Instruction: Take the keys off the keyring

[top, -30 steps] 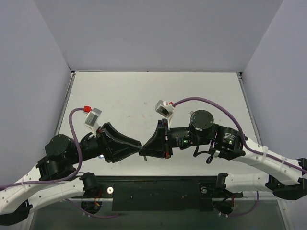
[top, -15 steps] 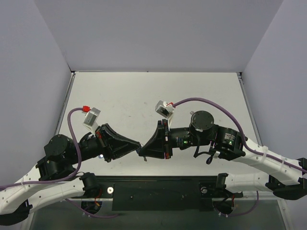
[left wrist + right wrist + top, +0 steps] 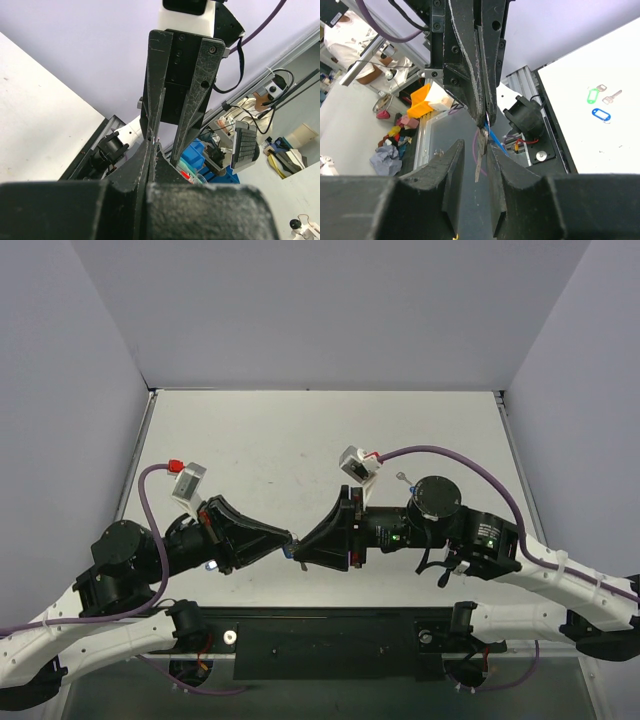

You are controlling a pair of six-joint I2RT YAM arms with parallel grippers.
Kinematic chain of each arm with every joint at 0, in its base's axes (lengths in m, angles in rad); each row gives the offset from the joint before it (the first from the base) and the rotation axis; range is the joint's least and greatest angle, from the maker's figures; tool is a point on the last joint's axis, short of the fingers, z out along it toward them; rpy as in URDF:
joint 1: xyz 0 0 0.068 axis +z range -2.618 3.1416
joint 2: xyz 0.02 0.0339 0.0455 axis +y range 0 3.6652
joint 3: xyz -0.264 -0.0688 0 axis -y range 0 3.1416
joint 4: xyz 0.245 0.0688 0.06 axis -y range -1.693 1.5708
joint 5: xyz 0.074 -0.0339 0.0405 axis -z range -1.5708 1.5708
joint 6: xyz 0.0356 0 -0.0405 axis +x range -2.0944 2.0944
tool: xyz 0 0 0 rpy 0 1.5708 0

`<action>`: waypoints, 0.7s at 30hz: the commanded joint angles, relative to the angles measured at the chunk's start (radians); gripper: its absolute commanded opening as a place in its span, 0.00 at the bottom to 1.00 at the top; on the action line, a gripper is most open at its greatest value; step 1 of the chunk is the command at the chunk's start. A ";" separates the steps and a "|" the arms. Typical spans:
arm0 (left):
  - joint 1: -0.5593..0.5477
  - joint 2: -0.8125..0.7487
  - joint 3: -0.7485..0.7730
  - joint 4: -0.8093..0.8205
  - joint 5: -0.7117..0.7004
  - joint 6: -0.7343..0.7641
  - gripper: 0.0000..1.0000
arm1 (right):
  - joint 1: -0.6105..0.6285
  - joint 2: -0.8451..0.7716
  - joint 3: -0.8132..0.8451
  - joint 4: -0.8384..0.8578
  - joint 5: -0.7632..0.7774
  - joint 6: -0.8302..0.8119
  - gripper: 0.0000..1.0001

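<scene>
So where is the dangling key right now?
In the right wrist view, the key hangs below the tips of the left end effector, between the open fingers of the right end effector.

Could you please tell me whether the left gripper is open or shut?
Shut: the right wrist view shows the left gripper with fingertips together, a key hanging from them.

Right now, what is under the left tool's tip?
A silver key hangs there with blue at its top, between the spread fingers of the right tool. The ring is hidden by the tips.
</scene>
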 commanded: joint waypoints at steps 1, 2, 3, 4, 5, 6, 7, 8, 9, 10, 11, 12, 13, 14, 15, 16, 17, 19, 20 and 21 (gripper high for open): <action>-0.003 -0.010 0.030 0.030 -0.025 -0.017 0.00 | 0.000 -0.042 -0.029 0.117 0.091 0.001 0.21; -0.003 -0.013 0.029 0.040 -0.038 -0.020 0.00 | 0.000 -0.045 -0.038 0.126 0.101 0.002 0.21; -0.003 -0.012 0.024 0.045 -0.042 -0.026 0.00 | 0.000 -0.054 -0.047 0.147 0.117 0.010 0.21; -0.003 -0.015 0.022 0.053 -0.056 -0.029 0.00 | 0.000 -0.053 -0.058 0.158 0.127 0.010 0.22; -0.003 -0.016 0.018 0.057 -0.062 -0.035 0.00 | 0.000 -0.058 -0.061 0.172 0.131 0.014 0.22; -0.003 -0.016 0.016 0.063 -0.073 -0.038 0.00 | 0.000 -0.056 -0.066 0.177 0.133 0.016 0.22; -0.005 -0.019 0.010 0.066 -0.081 -0.038 0.00 | -0.001 -0.052 -0.063 0.178 0.133 0.017 0.22; -0.003 -0.019 0.007 0.077 -0.088 -0.043 0.00 | -0.001 -0.045 -0.061 0.178 0.130 0.019 0.22; -0.003 -0.018 0.000 0.088 -0.093 -0.044 0.00 | -0.001 -0.041 -0.060 0.181 0.130 0.023 0.22; -0.003 -0.018 -0.004 0.094 -0.095 -0.047 0.00 | 0.000 -0.036 -0.059 0.184 0.124 0.025 0.22; -0.003 -0.016 -0.010 0.100 -0.101 -0.047 0.00 | 0.000 -0.033 -0.058 0.194 0.122 0.031 0.22; -0.003 -0.016 -0.011 0.100 -0.102 -0.049 0.00 | -0.001 -0.027 -0.059 0.197 0.118 0.033 0.22; -0.003 -0.016 -0.013 0.102 -0.107 -0.047 0.00 | 0.000 -0.025 -0.058 0.203 0.116 0.036 0.22; -0.003 -0.015 -0.017 0.105 -0.108 -0.047 0.00 | 0.000 -0.019 -0.058 0.206 0.113 0.039 0.22; -0.003 -0.016 -0.019 0.109 -0.113 -0.049 0.00 | 0.000 -0.018 -0.058 0.207 0.111 0.039 0.21; -0.003 -0.015 -0.022 0.114 -0.114 -0.047 0.00 | -0.001 -0.016 -0.056 0.207 0.110 0.039 0.21; -0.003 -0.016 -0.024 0.120 -0.119 -0.049 0.00 | 0.000 -0.013 -0.058 0.207 0.110 0.040 0.21; -0.003 -0.016 -0.028 0.129 -0.124 -0.050 0.00 | -0.001 -0.012 -0.059 0.211 0.108 0.043 0.19; -0.003 -0.018 -0.031 0.132 -0.125 -0.052 0.00 | 0.000 -0.010 -0.059 0.212 0.108 0.043 0.18; -0.003 -0.016 -0.031 0.135 -0.127 -0.052 0.00 | 0.000 -0.009 -0.061 0.212 0.108 0.045 0.16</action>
